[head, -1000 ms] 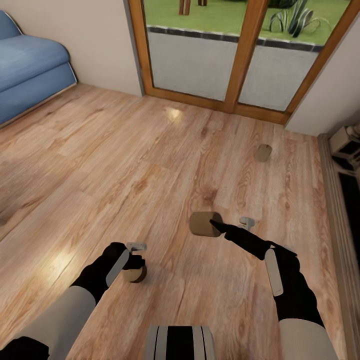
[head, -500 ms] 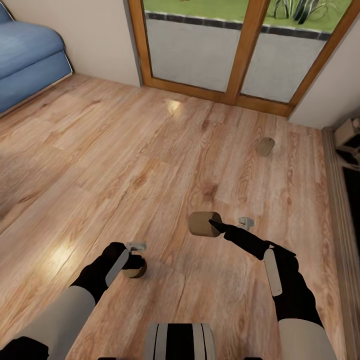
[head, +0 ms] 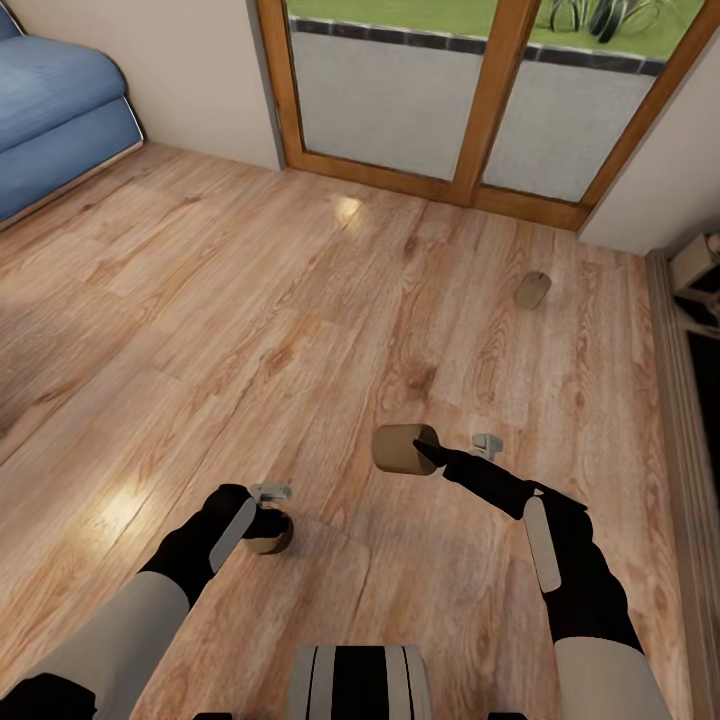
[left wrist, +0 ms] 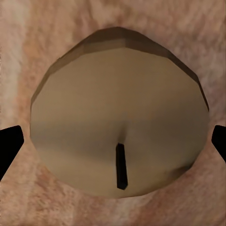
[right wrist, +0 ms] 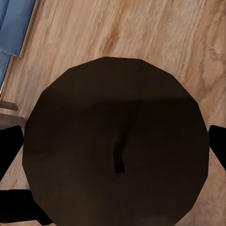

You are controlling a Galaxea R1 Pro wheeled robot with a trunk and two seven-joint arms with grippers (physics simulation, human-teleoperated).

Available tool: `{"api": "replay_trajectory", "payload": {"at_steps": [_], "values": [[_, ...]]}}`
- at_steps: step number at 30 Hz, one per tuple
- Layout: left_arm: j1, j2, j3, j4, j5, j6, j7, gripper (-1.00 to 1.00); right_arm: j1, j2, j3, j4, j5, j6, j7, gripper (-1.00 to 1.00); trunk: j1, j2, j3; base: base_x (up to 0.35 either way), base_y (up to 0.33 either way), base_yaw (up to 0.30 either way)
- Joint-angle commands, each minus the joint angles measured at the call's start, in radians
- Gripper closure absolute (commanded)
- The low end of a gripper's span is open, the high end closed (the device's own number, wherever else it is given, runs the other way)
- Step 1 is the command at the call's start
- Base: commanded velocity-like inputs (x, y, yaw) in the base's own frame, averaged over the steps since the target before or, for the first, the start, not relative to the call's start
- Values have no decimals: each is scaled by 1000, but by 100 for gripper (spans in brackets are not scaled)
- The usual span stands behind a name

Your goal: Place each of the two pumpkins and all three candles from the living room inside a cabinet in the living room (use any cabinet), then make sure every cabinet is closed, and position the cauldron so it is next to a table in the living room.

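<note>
Open above a stubby candle (head: 268, 538) on the floor, the left gripper (head: 268, 522) has its two black fingertips at the candle's opposite sides; in the left wrist view that candle (left wrist: 120, 113) shows a flat, faceted tan top with a short black wick, a fingertip (left wrist: 9, 146) at each edge. The right gripper (head: 425, 455) clamps a second candle (head: 400, 448), held tilted on its side above the boards, its round end facing the wrist camera as a dark, many-sided disc (right wrist: 115, 150) with a small wick. A third candle (head: 532, 289) lies alone on the floor farther ahead, well apart from both arms, near the right-hand wall. Nothing stands between it and the grippers. The floor (head: 300, 330) is glossy wood plank with strong grain and pale light spots. Beyond it a wood-framed glass door (head: 480, 100) looks onto grass, and a blue upholstered sofa (head: 55, 120) sits at the far left. A dark unit with a pale trim edge (head: 690, 400) runs along the right.
</note>
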Motion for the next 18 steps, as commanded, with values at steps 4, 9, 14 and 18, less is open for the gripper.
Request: {"api": "replay_trajectory", "payload": {"at_steps": [4,9,14,18], "values": [[0,0,0,2,-1,-1,1,-100,0,0,0,0,-1,1,0,100,0,0,0,0,0,0],[0,1,0,4,-4,0,3,-100,0,0,0,1,-1,0,0,100,0,0,0,0,0,0],[0,-2,0,30,-5,0,4,-100,0,0,0,2,-1,0,0,100,0,0,0,0,0,0],[0,-7,0,55,-6,-3,5,-100,0,1,0,2,-1,0,0,100,0,0,0,0,0,0]]}}
